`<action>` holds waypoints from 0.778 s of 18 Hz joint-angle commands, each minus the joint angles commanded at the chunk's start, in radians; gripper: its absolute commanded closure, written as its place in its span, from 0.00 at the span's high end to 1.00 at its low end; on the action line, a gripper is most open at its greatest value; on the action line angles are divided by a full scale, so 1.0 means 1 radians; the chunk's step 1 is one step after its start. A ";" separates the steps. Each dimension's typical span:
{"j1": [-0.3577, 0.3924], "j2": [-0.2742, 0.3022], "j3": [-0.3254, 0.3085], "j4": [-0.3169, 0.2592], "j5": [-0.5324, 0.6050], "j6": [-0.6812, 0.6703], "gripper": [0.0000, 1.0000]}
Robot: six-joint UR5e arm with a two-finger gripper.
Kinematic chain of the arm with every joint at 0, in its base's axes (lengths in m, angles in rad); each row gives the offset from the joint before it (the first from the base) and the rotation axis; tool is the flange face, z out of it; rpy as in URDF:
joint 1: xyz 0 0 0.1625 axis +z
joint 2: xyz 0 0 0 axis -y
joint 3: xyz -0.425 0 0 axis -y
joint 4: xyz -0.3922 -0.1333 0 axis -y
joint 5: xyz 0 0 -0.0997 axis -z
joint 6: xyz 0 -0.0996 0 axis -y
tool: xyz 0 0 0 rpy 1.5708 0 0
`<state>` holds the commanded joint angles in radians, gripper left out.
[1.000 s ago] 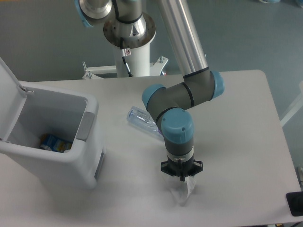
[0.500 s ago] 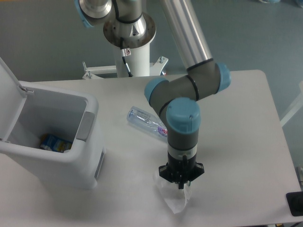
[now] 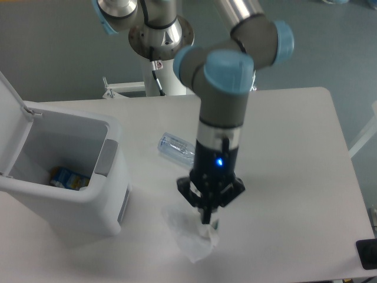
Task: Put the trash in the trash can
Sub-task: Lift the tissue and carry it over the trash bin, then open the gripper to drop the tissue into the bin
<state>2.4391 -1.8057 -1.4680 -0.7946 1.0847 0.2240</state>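
Observation:
My gripper [image 3: 207, 221] points down at a slant over the front middle of the table and is shut on the crumpled white tissue wad [image 3: 189, 239], which hangs from the fingertips well above the tabletop. The clear plastic bottle [image 3: 175, 147] lies on its side behind the gripper, partly hidden by the arm. The white trash can [image 3: 112, 147] stands at the left with its lid [image 3: 9, 118] swung open, well to the left of the gripper.
A blue and yellow packet [image 3: 68, 178] lies inside the trash can. The robot's base [image 3: 162, 41] stands behind the white table [image 3: 294, 153]. A black object [image 3: 366, 254] sits at the table's front right corner.
The gripper has risen and moved left toward the trash can, carrying the tissue wad with it. The bottle has not moved.

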 joint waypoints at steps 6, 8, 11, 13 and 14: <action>-0.090 0.158 -0.112 -0.008 -0.025 -0.043 0.01; -0.132 0.201 -0.175 -0.006 -0.023 -0.034 0.02; -0.182 0.230 -0.210 -0.005 -0.023 -0.028 0.09; -0.202 0.230 -0.209 0.005 -0.022 -0.011 0.76; -0.204 0.230 -0.206 0.005 -0.022 0.012 1.00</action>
<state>2.2350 -1.5754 -1.6736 -0.7900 1.0630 0.2360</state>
